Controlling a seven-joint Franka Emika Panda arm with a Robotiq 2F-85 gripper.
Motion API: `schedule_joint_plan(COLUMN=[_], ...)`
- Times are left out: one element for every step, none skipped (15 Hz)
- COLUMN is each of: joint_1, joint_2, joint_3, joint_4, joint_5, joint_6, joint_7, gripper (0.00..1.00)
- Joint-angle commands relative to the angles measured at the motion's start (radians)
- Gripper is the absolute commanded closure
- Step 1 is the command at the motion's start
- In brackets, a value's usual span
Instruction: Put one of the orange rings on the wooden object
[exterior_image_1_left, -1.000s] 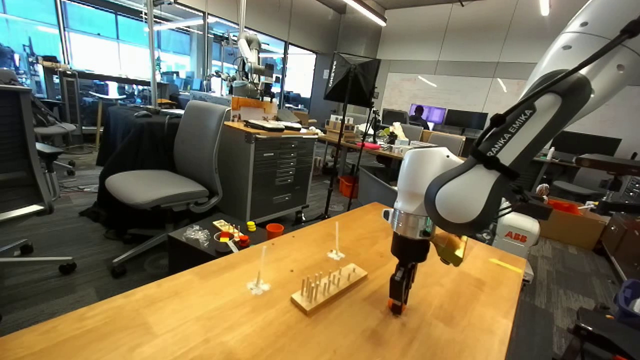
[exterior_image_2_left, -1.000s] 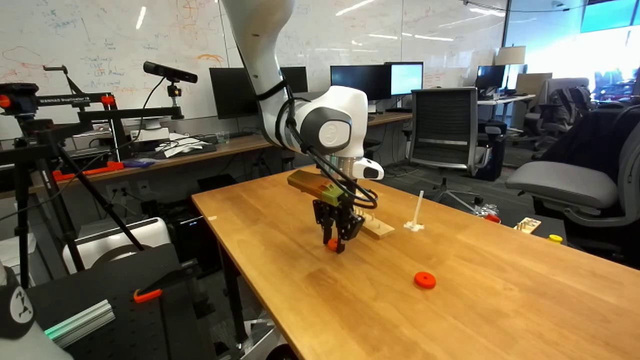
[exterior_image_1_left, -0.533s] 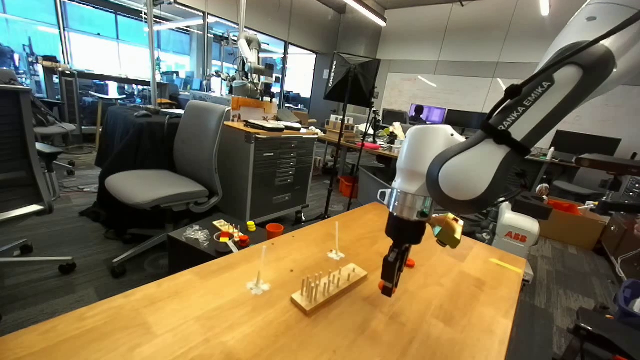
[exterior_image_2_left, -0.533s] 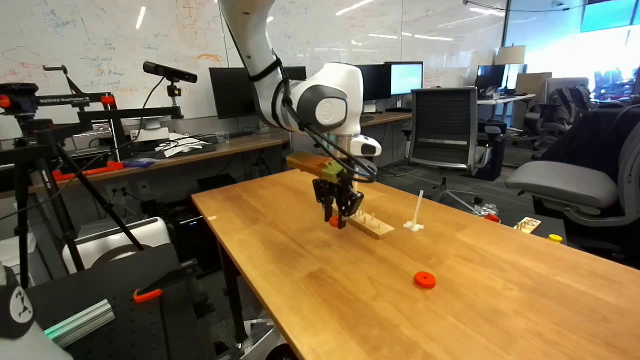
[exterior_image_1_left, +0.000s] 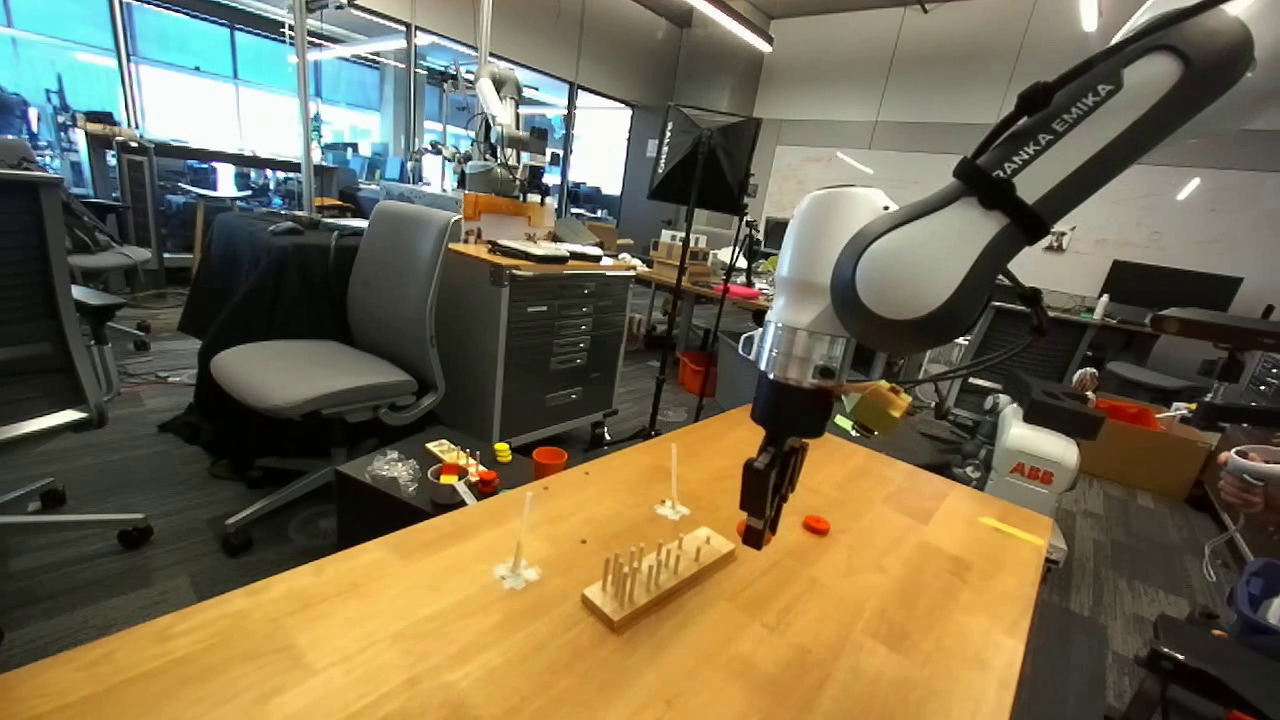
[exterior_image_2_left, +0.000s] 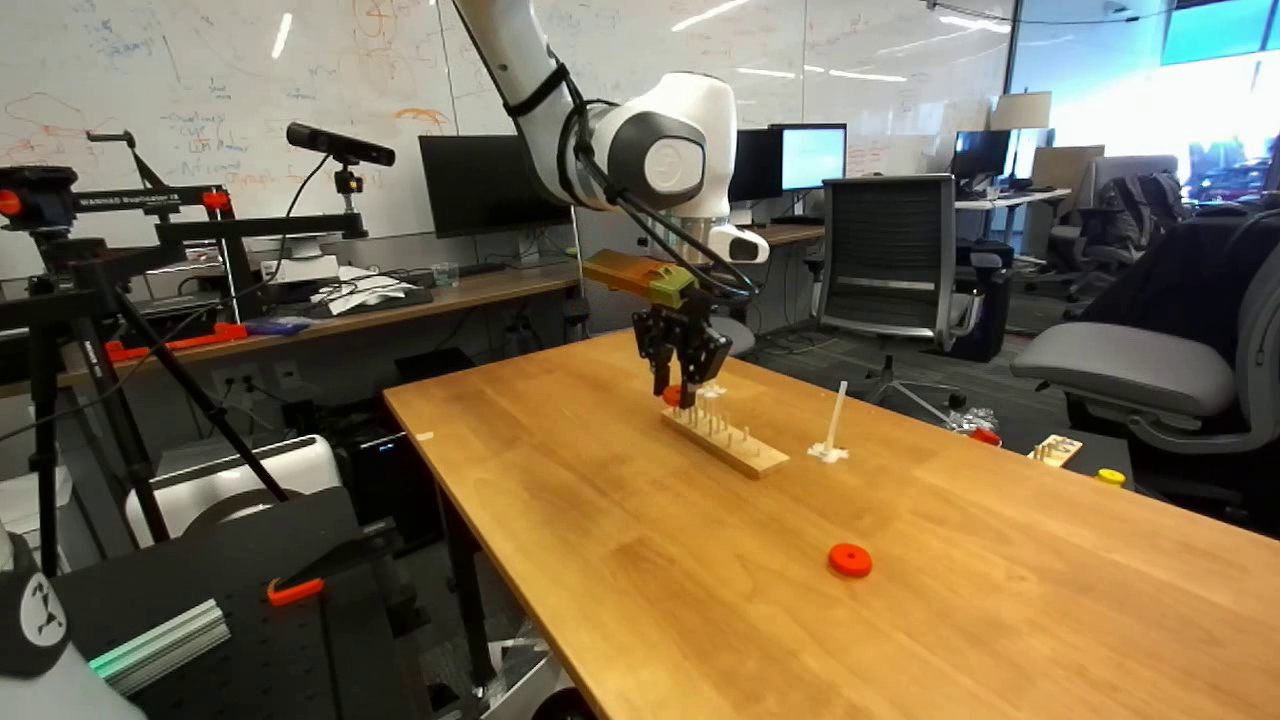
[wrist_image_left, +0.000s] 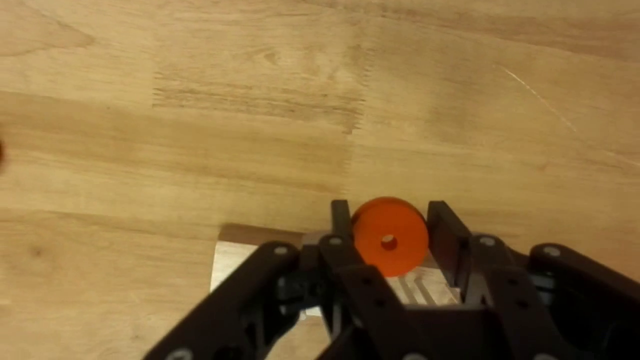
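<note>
My gripper (wrist_image_left: 389, 212) is shut on an orange ring (wrist_image_left: 387, 260), one finger on each side of its rim. The ring lies flat between the fingertips, its small centre hole visible. The held ring (exterior_image_2_left: 672, 396) and gripper (exterior_image_1_left: 760, 538) are lifted above the table, near the wooden object (exterior_image_1_left: 655, 585). That object is a pale board with several upright pegs, also seen in an exterior view (exterior_image_2_left: 725, 442). In the wrist view part of the board (wrist_image_left: 232, 260) shows below and behind the fingers. A second orange ring (exterior_image_2_left: 850, 560) lies flat on the table, also visible in an exterior view (exterior_image_1_left: 816, 525).
Two thin pale sticks stand upright on the table, a nearer one (exterior_image_1_left: 520, 545) and a farther one (exterior_image_1_left: 674, 485), beyond the board. A low black stand (exterior_image_1_left: 385, 520) with cups and small parts is beside the table (exterior_image_1_left: 300, 640).
My gripper has risen from the table with the orange ring and moved toward the wooden board. The second ring and the board have stayed in place.
</note>
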Motion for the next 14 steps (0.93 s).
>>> schedule_joint_plan(joint_1=[0.004, 0.007, 0.01, 0.012, 0.011, 0.011, 0.01, 0.01, 0.008, 0.005, 0.004, 0.003, 0.002, 0.001], joint_2=[0.038, 0.05, 0.064, 0.078, 0.095, 0.111, 0.131, 0.15, 0.17, 0.189, 0.202, 0.216, 0.226, 0.236], joint_3=[-0.003, -0.005, -0.008, -0.01, -0.012, -0.015, -0.019, -0.025, -0.029, -0.033, -0.037, -0.041, -0.044, -0.046], joint_4=[0.116, 0.142, 0.167, 0.189, 0.211, 0.231, 0.253, 0.272, 0.291, 0.31, 0.326, 0.342, 0.352, 0.364], joint_5=[0.02, 0.019, 0.017, 0.015, 0.016, 0.017, 0.016, 0.015, 0.016, 0.017, 0.017, 0.017, 0.017, 0.018], joint_6=[-0.106, -0.126, -0.144, -0.161, -0.175, -0.189, -0.204, -0.214, -0.223, -0.231, -0.238, -0.243, -0.243, -0.245], joint_7=[0.037, 0.047, 0.059, 0.069, 0.076, 0.084, 0.092, 0.102, 0.108, 0.112, 0.117, 0.121, 0.123, 0.124], gripper=[0.83, 0.83, 0.83, 0.83, 0.83, 0.83, 0.83, 0.83, 0.83, 0.83, 0.83, 0.83, 0.83, 0.83])
